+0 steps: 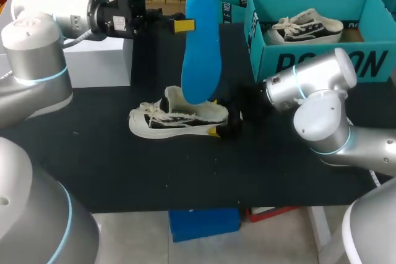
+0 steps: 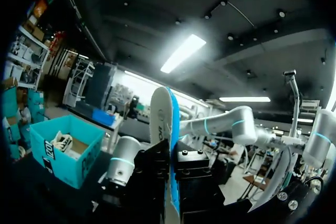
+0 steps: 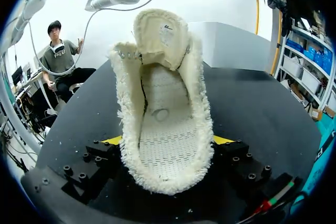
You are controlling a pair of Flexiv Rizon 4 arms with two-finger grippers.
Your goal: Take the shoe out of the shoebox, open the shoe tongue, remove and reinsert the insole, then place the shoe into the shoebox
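Blue insole (image 1: pixel 201 44) upright at centre frame, long axis vertical, pinched on its upper half by left jaws. White shoe (image 1: pixel 176 119) lies directly below it on black worktop (image 1: pixel 124 171), long axis left to right, toe to frame left. Right jaws clamp its heel from both sides. Tongue (image 3: pixel 160 38) folded up, footbed (image 3: pixel 168 135) bare. Judgement: reinsertion turns on tipping the insole toe-first leftward into the opening. Shoebox (image 1: pixel 322 60) upper right.

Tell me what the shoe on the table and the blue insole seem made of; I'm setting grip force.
Shoe: likely cream canvas, matte; its rim is frayed and fuzzy, and the inside floor shows a dotted woven texture. Insole: probably foam, smooth matte blue on one face, pale on the other; it stands without drooping, so fairly stiff.
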